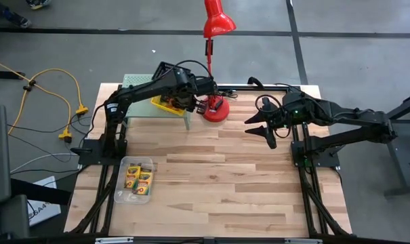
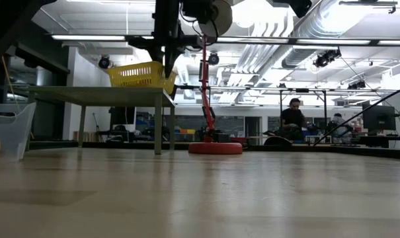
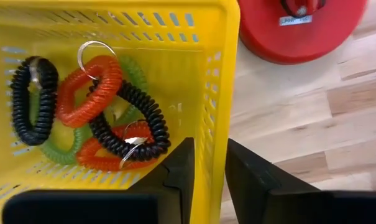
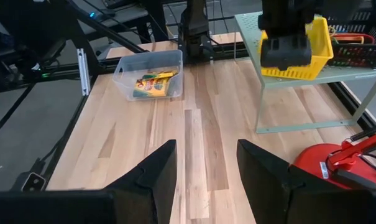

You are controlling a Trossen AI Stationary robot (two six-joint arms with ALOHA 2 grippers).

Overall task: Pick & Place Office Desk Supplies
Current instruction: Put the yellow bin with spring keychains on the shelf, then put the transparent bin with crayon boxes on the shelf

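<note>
A yellow bin (image 3: pixel 215 74) stands by its bottom on the light-green rack (image 1: pixel 133 83) at the table's far left. Black, red and green coiled loops (image 3: pixel 94 106) lie inside it. My left gripper (image 3: pixel 209 142) reaches down over the bin's right wall, open, one finger inside the bin and one outside. In the low view the bin (image 2: pixel 141 74) sits level on the rack top (image 2: pixel 100 96). My right gripper (image 1: pixel 260 129) waits open above the table's right half, with nothing between its fingers (image 4: pixel 206 155). My left gripper stands astride the yellow bin's right wall (image 3: pixel 211 174), pointing down from above, one finger (image 3: pixel 178 177) inside and one (image 3: pixel 253 180) outside. Whether either finger touches the wall I cannot tell. The bin rests on the rack.
The red lamp's round base (image 1: pixel 213 110) stands right beside the rack, its stem rising over the far edge. A clear bin (image 1: pixel 123 166) with crayon boxes (image 1: pixel 139 177) sits near the left edge. A black mesh bin (image 4: pixel 362 43) stands on the rack behind the yellow one. Bare wood lies in the middle and near side.
</note>
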